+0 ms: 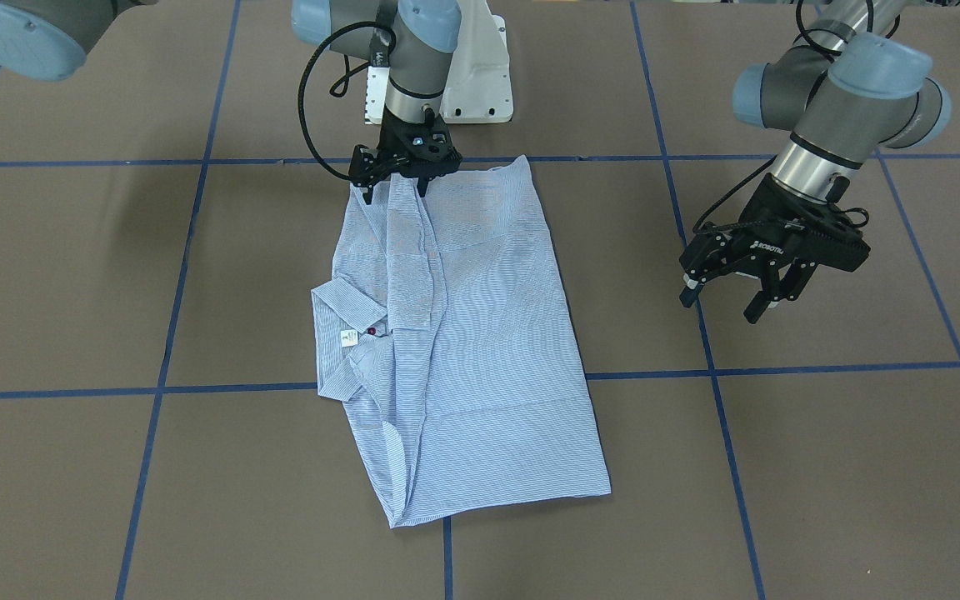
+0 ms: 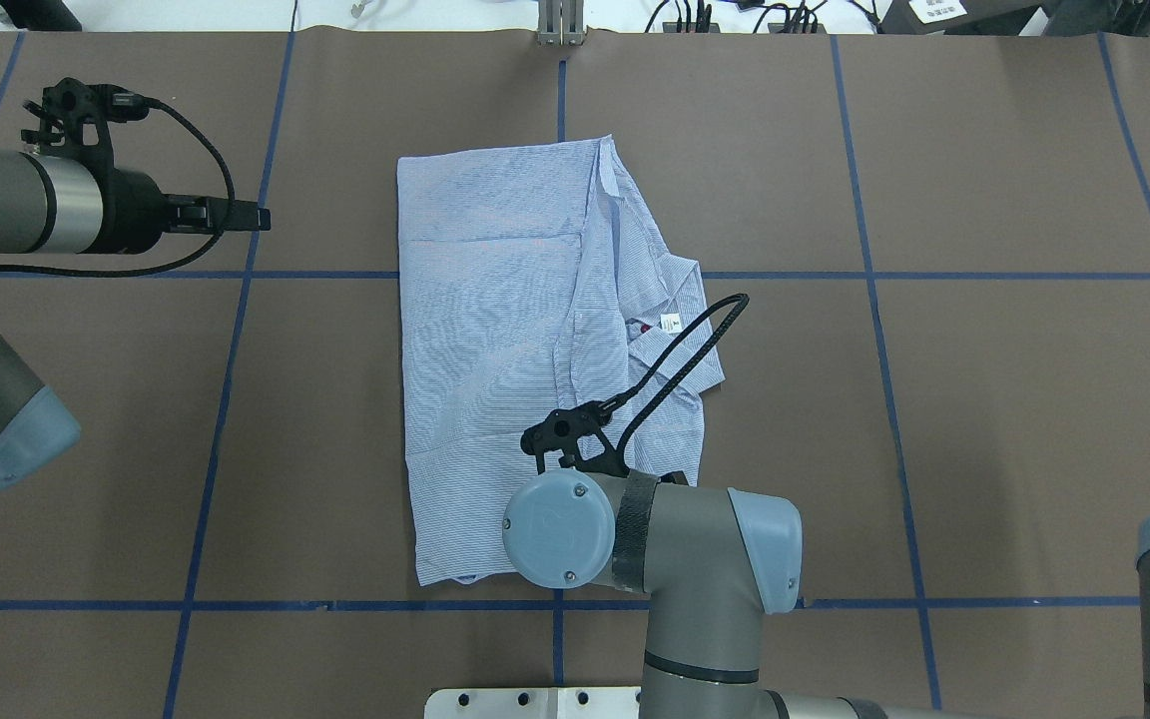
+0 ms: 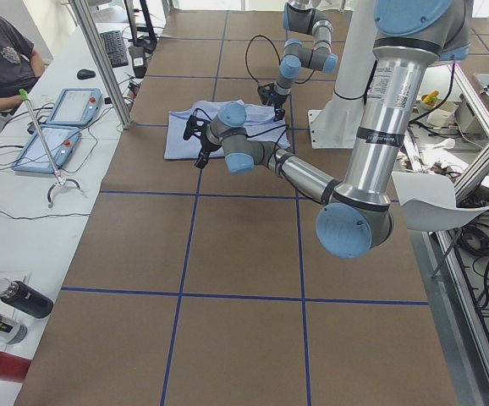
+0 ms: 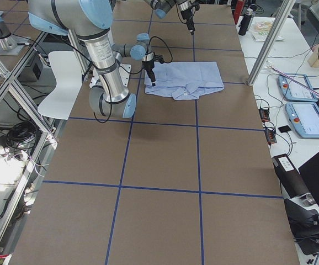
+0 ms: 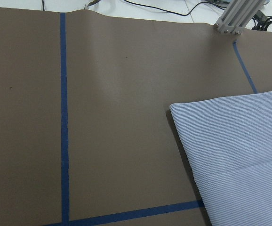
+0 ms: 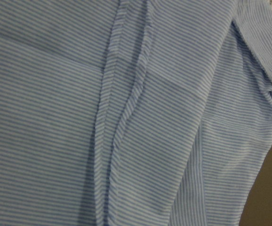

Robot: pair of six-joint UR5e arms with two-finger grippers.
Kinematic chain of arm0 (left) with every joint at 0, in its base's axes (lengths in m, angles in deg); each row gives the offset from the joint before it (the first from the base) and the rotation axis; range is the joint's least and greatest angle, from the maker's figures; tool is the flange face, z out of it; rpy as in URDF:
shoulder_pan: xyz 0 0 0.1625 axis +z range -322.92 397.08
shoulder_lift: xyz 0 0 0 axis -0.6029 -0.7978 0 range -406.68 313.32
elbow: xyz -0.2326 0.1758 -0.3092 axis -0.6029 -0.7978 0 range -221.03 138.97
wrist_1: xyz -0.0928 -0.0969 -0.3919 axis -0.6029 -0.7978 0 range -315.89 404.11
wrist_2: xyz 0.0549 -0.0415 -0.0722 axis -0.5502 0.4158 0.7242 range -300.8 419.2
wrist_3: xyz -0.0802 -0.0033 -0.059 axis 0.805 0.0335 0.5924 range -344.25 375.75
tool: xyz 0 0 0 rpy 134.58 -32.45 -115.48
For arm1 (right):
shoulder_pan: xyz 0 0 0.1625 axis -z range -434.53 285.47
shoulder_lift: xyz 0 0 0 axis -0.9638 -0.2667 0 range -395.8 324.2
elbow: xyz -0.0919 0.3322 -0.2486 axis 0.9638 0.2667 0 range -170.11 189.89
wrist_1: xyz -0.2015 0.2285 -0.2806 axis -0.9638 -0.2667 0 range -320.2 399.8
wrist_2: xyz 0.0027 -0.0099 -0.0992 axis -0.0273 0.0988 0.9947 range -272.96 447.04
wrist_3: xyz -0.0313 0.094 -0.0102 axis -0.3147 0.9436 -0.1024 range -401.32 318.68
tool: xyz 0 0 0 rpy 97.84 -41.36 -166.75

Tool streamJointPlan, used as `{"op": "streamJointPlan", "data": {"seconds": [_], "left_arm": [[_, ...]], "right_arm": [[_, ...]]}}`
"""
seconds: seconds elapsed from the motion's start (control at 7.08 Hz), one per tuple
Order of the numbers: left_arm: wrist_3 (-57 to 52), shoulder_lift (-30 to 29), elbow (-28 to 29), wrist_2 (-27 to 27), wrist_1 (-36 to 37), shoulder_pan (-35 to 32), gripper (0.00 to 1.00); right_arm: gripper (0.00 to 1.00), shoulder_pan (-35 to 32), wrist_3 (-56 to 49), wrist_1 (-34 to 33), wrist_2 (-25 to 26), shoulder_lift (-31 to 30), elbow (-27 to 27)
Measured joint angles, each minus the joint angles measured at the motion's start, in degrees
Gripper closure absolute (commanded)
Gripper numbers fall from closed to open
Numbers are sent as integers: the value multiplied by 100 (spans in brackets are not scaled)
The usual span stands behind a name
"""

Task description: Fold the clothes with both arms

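Shirt (image 1: 480, 333) lies folded on the bench (image 1: 822, 458), its long axis running straight away from the right pincer (image 1: 394, 197) at its near edge. The collar (image 1: 345, 307) juts out on that pincer's side. Both pincers gape; the left pincer (image 1: 720, 308) hangs well apart.

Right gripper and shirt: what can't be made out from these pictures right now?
- Right gripper: covered by its own wrist in the overhead view.
- Contact: the front view leaves it unclear whether its fingers touch the shirt.
- Right wrist view: mostly striped cloth in frame, no fingers.
- Neck label: print too small to read in every view.
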Motion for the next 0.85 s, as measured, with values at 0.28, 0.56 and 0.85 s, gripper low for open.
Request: {"op": "streamJointPlan", "data": {"seconds": [0.28, 0.56, 0.85], "left_arm": [[11, -27, -10, 1, -7, -3, 0], [20, -49, -50, 4, -5, -4, 0], [27, -51, -114, 7, 2, -4, 0]], "right_arm": [[0, -249, -309, -49, -69, -230, -191], [0, -436, -562, -118, -115, -958, -945], [0, -395, -193, -301, -279, -1450, -1380]]}}
